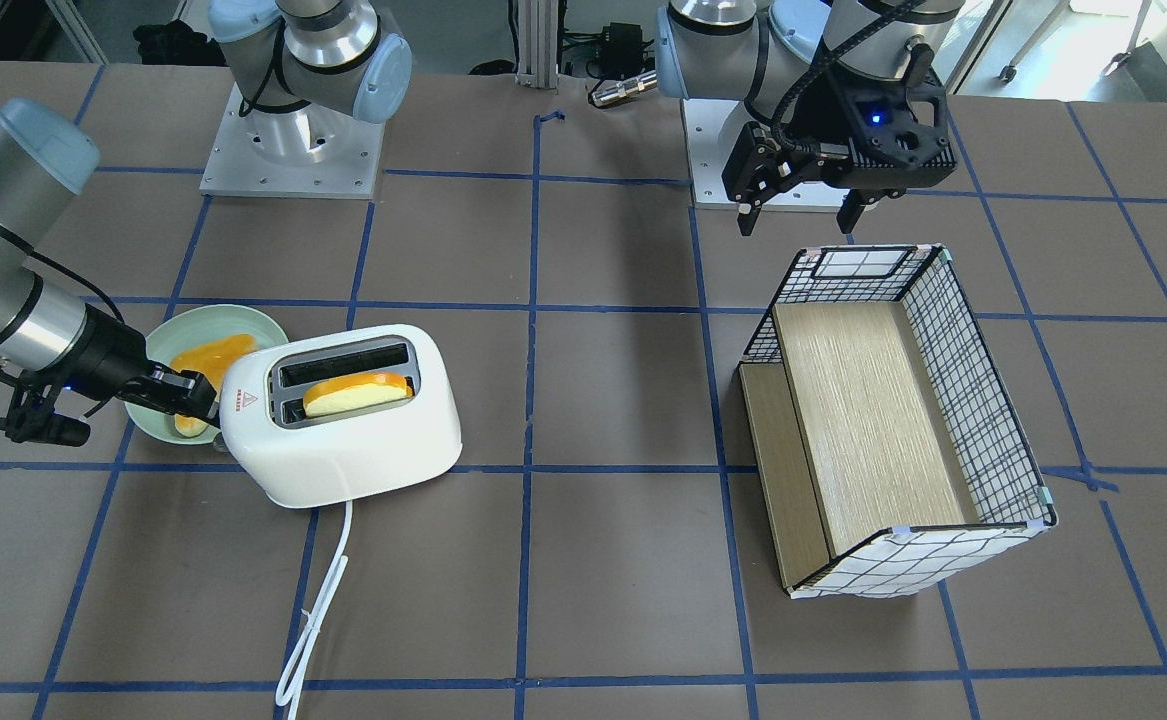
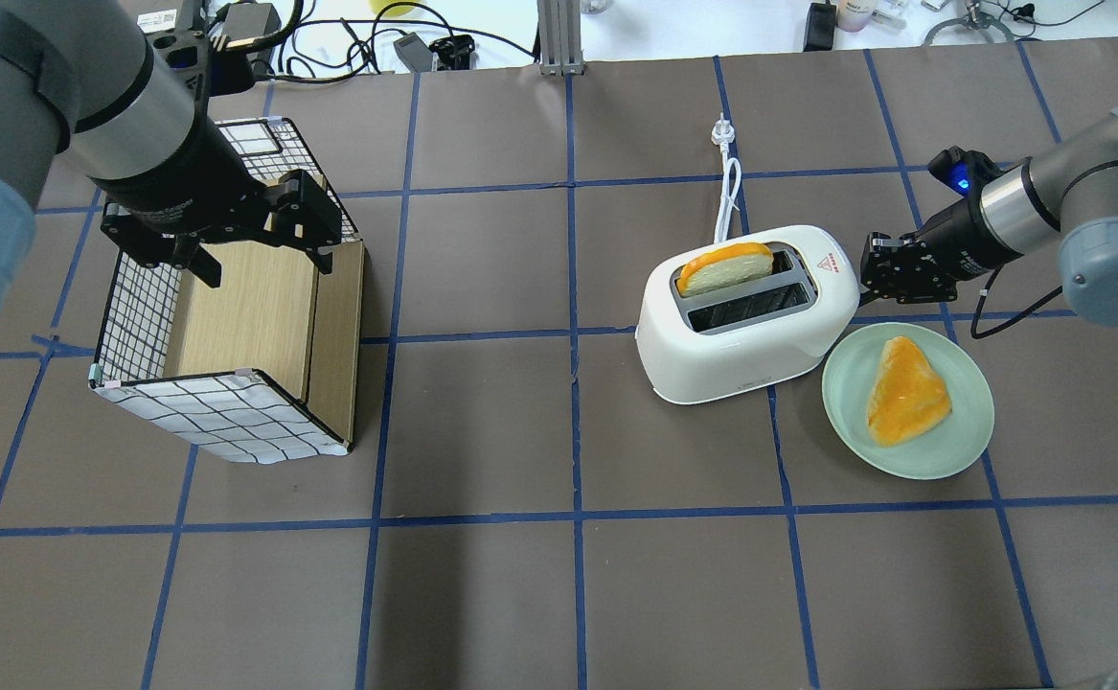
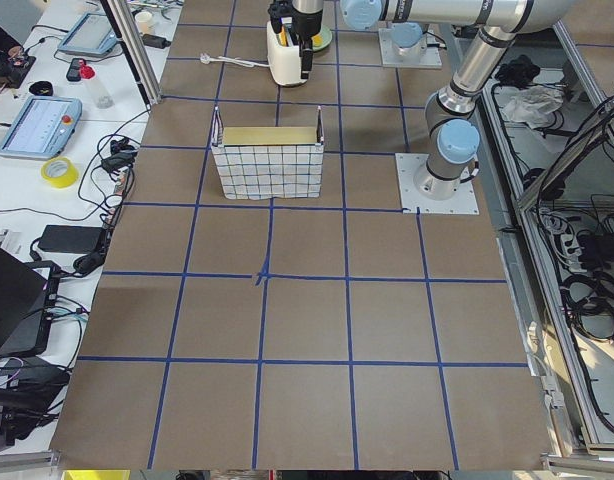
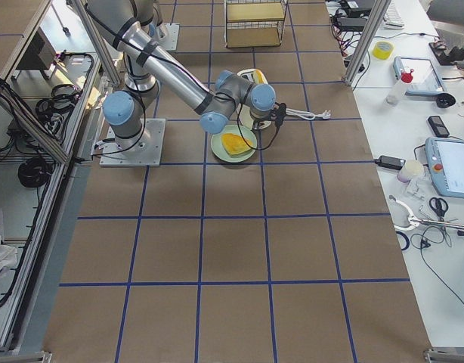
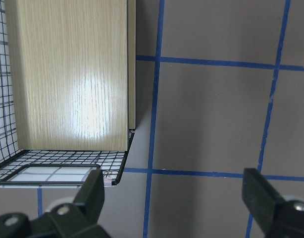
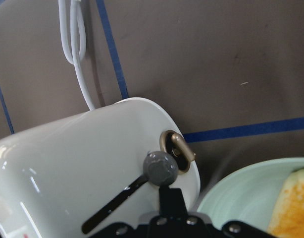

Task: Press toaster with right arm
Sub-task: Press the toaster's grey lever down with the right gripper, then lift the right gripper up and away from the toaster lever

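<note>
The white two-slot toaster (image 2: pixel 745 311) stands right of the table's middle, with a slice of toast (image 2: pixel 723 267) sticking up from its far slot. It also shows in the front view (image 1: pixel 343 415). My right gripper (image 2: pixel 870 270) is shut and level with the toaster's end wall. In the right wrist view its closed fingertips (image 6: pixel 171 198) sit right against the grey knob (image 6: pixel 160 168) at the end of the dark lever slot. My left gripper (image 2: pixel 262 264) is open and empty, hovering above the wire basket (image 2: pixel 137 316).
A pale green plate (image 2: pixel 951 441) with a second toast slice (image 2: pixel 905 391) lies close beside the toaster, under my right wrist. The toaster's white cord (image 2: pixel 729 192) runs toward the far edge. The wire basket with a wooden shelf lies on its side at the left.
</note>
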